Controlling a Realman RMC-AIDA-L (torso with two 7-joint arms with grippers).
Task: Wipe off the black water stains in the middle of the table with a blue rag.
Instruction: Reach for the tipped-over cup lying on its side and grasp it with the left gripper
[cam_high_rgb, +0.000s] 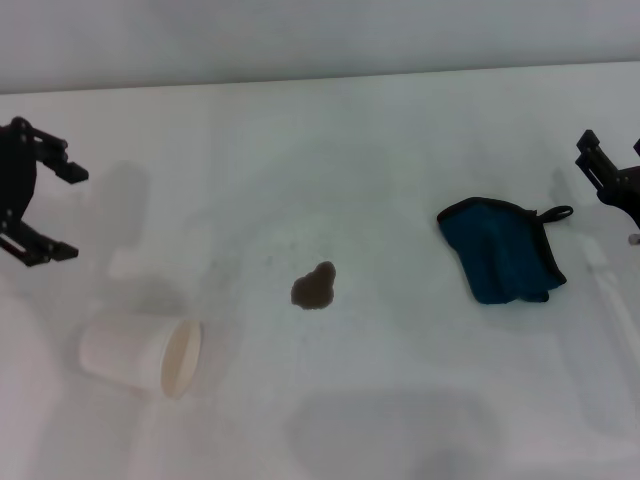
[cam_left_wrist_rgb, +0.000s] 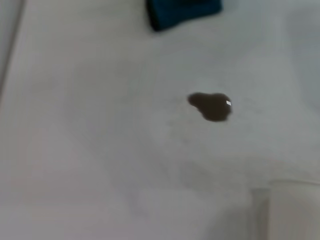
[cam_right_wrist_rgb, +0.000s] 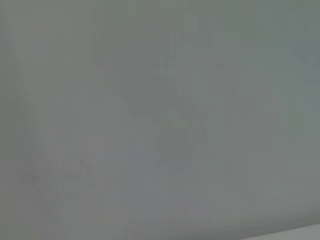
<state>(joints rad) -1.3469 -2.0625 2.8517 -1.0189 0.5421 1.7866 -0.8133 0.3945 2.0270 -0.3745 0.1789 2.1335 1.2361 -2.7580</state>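
White table (cam_high_rgb: 400, 130) with a dark stain (cam_high_rgb: 314, 287) in its middle and a blue rag (cam_high_rgb: 500, 250) lying flat to the right of it, well apart.

The stain is a small brownish-black blotch of liquid, not covered by anything; the left wrist view shows it (cam_left_wrist_rgb: 211, 106) too, with a corner of the rag (cam_left_wrist_rgb: 182, 11) beyond it. The rag has a black edge and a small black loop at its far right corner. A white paper cup (cam_high_rgb: 140, 354) lies on its side to the left of the stain, its mouth turned toward it. The left gripper (cam_high_rgb: 62, 212) hangs at the left edge, its two fingers spread wide and holding nothing. The right gripper (cam_high_rgb: 610, 165) is at the right edge, near the rag but apart from it, fingers spread wide, also holding nothing.
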